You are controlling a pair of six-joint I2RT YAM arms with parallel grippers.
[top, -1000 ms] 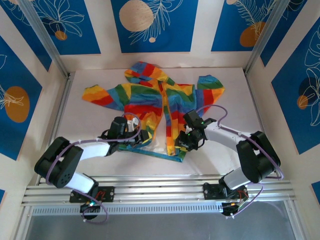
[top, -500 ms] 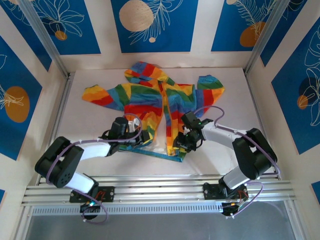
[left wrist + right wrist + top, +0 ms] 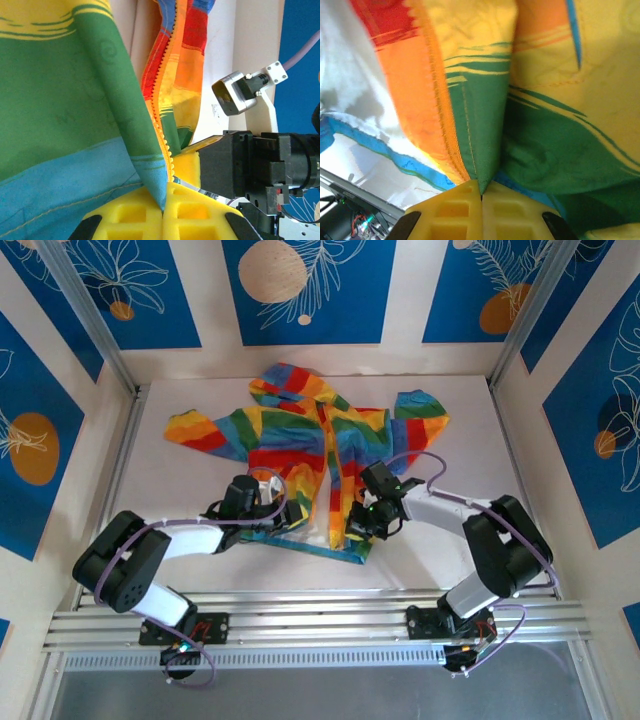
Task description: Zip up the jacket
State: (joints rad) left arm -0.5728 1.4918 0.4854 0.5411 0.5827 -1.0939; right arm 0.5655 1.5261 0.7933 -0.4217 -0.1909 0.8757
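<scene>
Jacket lies spread on the white bench, hood on the far side and bottom hem nearest the two tools. Left tool is clamped tight on the hem corner of the front panel on its side. In its wrist view the yellow pads meet on green and blue cloth right at the orange zipper teeth, which run up and away from the tool. Just across the parted front, the right tool is also closed, pinching a fold of green stripe beside the orange zipper tape. The panel spreads out beyond its fingertips.
</scene>
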